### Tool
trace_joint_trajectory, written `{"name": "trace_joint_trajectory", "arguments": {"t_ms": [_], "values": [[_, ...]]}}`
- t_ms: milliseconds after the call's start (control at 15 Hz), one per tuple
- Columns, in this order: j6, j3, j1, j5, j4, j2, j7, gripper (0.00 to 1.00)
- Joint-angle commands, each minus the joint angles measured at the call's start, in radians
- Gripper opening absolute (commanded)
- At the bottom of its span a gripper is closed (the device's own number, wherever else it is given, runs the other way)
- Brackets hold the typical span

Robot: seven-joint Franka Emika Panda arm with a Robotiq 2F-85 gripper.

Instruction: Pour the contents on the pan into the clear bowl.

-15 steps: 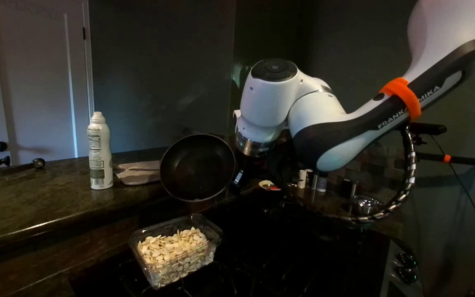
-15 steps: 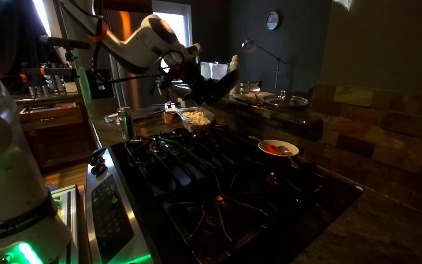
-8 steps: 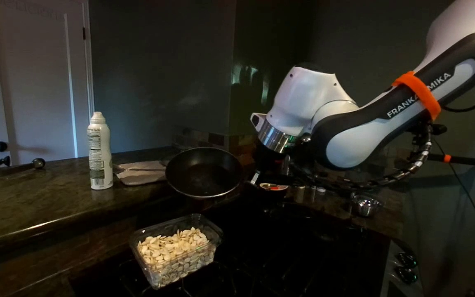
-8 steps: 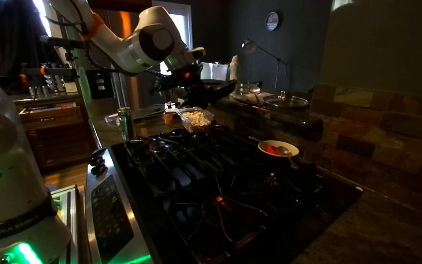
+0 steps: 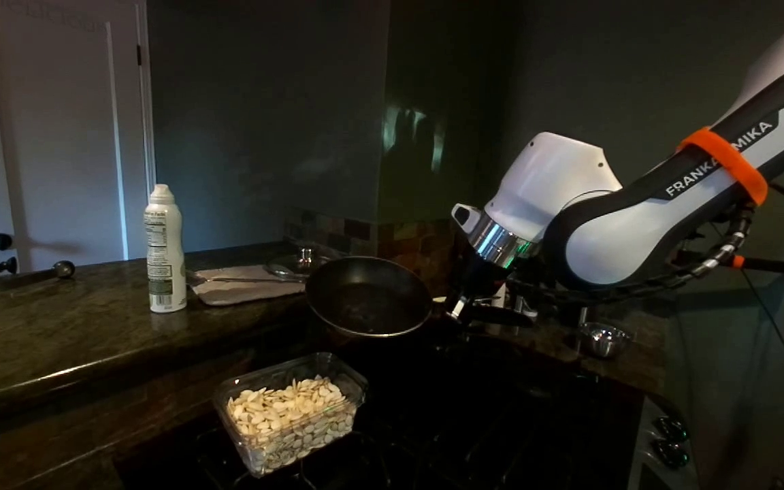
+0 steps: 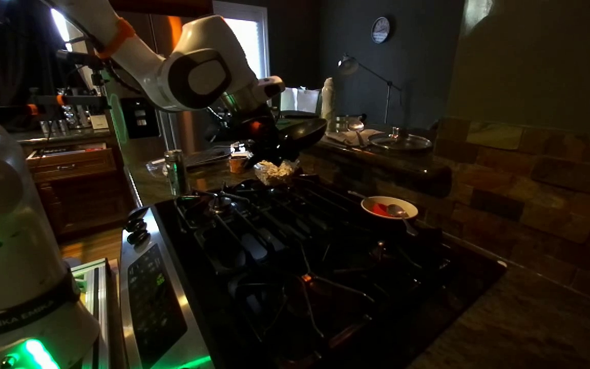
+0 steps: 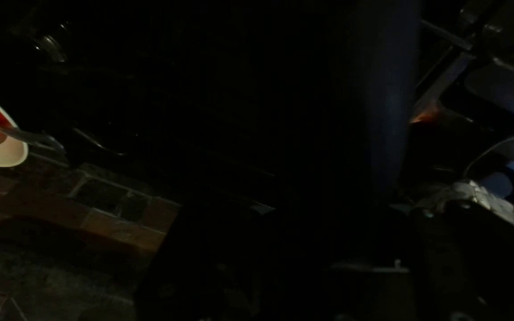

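The black pan is in the air, tilted a little, its dark inside facing up and toward the camera in an exterior view. No pieces show inside it. It also shows edge-on in an exterior view. My gripper is shut on the pan's handle. The clear bowl stands on the stove, below and to the left of the pan in that view. The contents, pale flat pieces, are heaped in it; they show too in an exterior view. The wrist view is very dark; the fingertips are hard to see.
A white spray bottle, a cloth with a utensil and a glass lid sit on the raised counter. A white dish with a spoon is by the stove grates. A steel bowl stands farther back.
The pan has turned from steeply tipped toward level and moved right, away from the bowl, in an exterior view. The arm moved with it. The heap in the bowl looks the same.
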Motion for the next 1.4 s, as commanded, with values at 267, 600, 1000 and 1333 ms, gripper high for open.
{"name": "trace_joint_trajectory", "arguments": {"t_ms": [267, 600, 1000, 1333], "values": [[-0.292, -0.014, -0.015, 0.199, 0.096, 0.058, -0.202, 0.00], [-0.381, -0.066, -0.046, 0.379, 0.143, 0.118, -0.338, 0.00], [-0.324, -0.066, -0.082, 0.567, 0.144, 0.190, -0.450, 0.00], [-0.178, -0.019, -0.120, 0.557, 0.135, 0.243, -0.389, 0.00]]}}
